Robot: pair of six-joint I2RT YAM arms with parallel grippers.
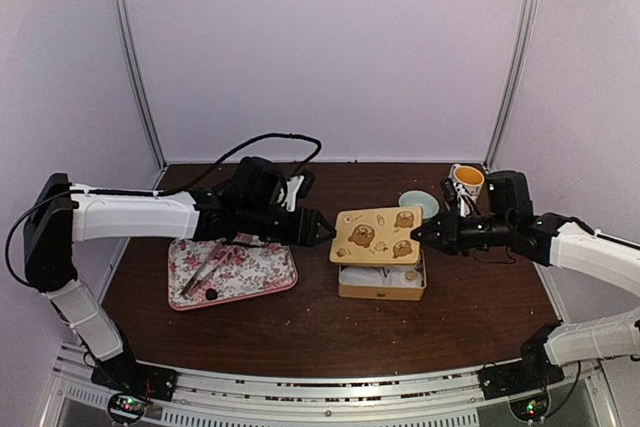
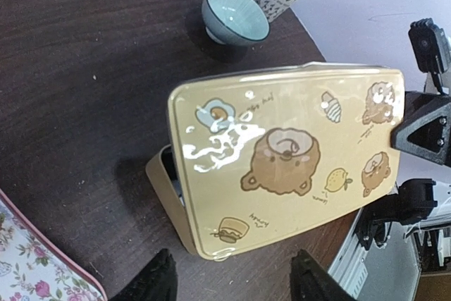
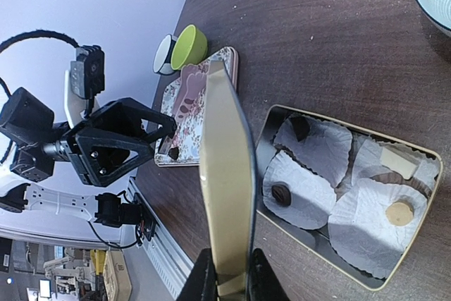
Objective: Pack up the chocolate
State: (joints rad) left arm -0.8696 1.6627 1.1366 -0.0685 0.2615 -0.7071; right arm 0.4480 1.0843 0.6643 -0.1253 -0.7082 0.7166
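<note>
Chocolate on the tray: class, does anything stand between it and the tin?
Yes. The lid, gripped by the right claw, hangs over the tin and covers most of its opening. The chocolate on the tray has no clear drop from above.

top: overhead, far | wrists: close, facing each other | shared: tin lid [image 2: 282,174]
</note>
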